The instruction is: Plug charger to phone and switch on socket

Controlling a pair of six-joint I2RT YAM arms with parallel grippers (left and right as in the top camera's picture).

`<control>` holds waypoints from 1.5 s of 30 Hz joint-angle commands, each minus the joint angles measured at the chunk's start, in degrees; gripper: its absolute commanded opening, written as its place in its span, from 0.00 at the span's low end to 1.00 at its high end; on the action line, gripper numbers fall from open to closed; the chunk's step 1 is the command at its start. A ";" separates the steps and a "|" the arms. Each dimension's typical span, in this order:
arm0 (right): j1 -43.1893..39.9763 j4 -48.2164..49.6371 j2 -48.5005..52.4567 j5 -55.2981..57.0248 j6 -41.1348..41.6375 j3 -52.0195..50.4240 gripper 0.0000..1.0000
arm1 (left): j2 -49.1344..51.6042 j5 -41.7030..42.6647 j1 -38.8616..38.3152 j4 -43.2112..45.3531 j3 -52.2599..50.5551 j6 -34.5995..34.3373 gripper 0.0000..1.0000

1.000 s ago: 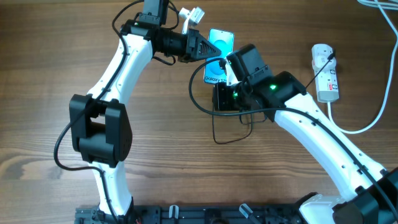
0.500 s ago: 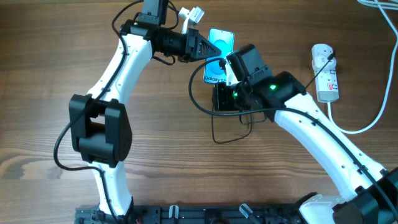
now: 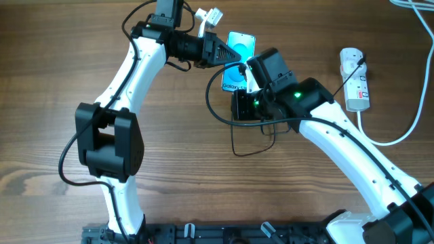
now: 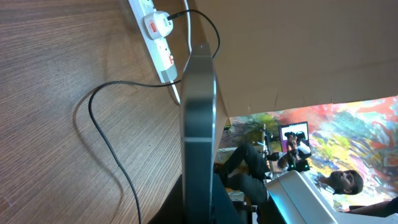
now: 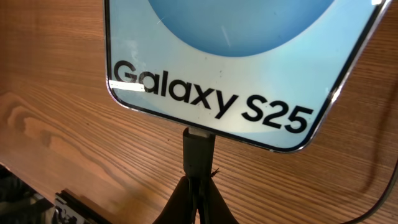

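1. Overhead, the wooden table [image 3: 54, 102] carries the socket [image 3: 356, 81] at its right, close beside the right arm, with a thick white cord [image 3: 400, 139] curving away from it.
2. The right arm's black wrist housing [image 3: 270, 68] covers the lower right corner of the phone [image 3: 241, 42], so the joint with the plug is hidden from above.
3. The charger [image 3: 233, 139] is a thin black cable that hangs in a loose loop above the wood just below the right wrist.
4. The phone is a flat rectangle with rounded corners, a glossy turquoise screen and a pale metal rim. From the left wrist it shows only as 1 thin edge.
5. Its long axis runs from far to near, with the "Galaxy S25" end toward the right arm.
6. The left gripper [image 3: 227, 54] is clamped on the phone's side.
7. The right gripper [image 5: 199, 186] pinches the black connector [image 5: 198, 146], which meets the middle of the phone's text end. I cannot tell if it is fully seated.
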 commanded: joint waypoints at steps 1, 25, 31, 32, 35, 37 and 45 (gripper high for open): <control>-0.44 0.90 0.59 1.18 -0.61 0.98 0.04 | -2.67 0.48 -0.04 -0.76 0.11 1.64 0.04; -1.31 3.96 0.59 7.21 0.24 3.56 0.04 | -2.67 -0.37 -1.36 -4.31 0.11 2.45 0.04; -2.67 3.37 0.59 6.97 -1.27 5.11 0.04 | -2.67 -0.39 -1.36 -4.31 0.11 2.43 0.04; -2.67 3.08 0.59 6.97 -1.29 5.18 0.09 | -2.67 -0.48 -1.36 -4.28 0.11 2.43 0.04; -2.67 1.88 0.59 6.01 -1.51 5.18 0.33 | -2.67 -3.85 -1.31 -4.33 0.11 2.36 0.04; -2.67 1.01 0.52 3.34 -2.93 5.20 0.38 | -2.67 -7.65 -1.29 -4.26 0.11 0.70 0.04; -2.71 -8.39 0.50 1.11 -2.73 5.18 0.74 | -2.62 -32.11 -1.33 -7.43 0.11 -8.15 0.04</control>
